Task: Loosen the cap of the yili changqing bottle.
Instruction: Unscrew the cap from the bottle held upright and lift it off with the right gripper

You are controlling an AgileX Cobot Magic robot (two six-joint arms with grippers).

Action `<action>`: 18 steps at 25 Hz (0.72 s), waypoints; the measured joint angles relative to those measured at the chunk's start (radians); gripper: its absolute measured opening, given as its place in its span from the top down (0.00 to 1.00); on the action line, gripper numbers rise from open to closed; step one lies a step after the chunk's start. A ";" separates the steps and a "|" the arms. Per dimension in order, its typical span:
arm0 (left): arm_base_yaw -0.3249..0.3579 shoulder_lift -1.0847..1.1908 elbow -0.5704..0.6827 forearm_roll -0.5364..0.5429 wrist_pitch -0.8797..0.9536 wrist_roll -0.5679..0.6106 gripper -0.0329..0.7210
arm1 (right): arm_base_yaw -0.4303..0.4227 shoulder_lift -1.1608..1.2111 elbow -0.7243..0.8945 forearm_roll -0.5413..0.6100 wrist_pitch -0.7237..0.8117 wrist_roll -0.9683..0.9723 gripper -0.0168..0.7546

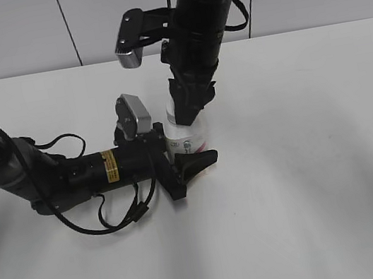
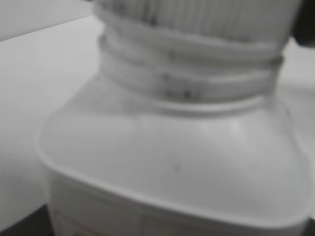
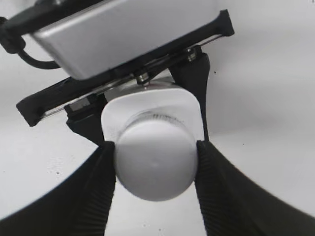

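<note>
The yili changqing bottle [image 1: 185, 138] stands upright on the white table, white with a pink-red print low on its front. My left gripper [image 1: 190, 150] reaches in low from the left and is shut on the bottle's body; the left wrist view is filled by the bottle's sloped shoulder [image 2: 177, 162] and the ribbed cap [image 2: 197, 14]. My right gripper [image 1: 189, 110] comes straight down and hides part of the cap in the exterior view. Seen from the right wrist, the round white cap [image 3: 152, 172] sits between the ribbed black pads [image 3: 101, 189], both touching its sides.
The left arm [image 1: 71, 177] lies along the table with loose black cables [image 1: 124, 218] beside it. Its silver wrist camera [image 3: 128, 34] sits close to the left of the bottle. A pale wall [image 1: 11, 33] stands behind the table's far edge.
</note>
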 joint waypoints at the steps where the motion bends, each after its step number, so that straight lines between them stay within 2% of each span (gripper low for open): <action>1: 0.000 0.000 0.000 0.000 0.000 0.000 0.36 | 0.000 0.000 0.000 0.000 0.000 -0.018 0.47; 18: 0.000 0.000 0.000 0.001 0.000 0.000 0.36 | -0.002 0.000 -0.002 0.014 0.004 -0.068 0.47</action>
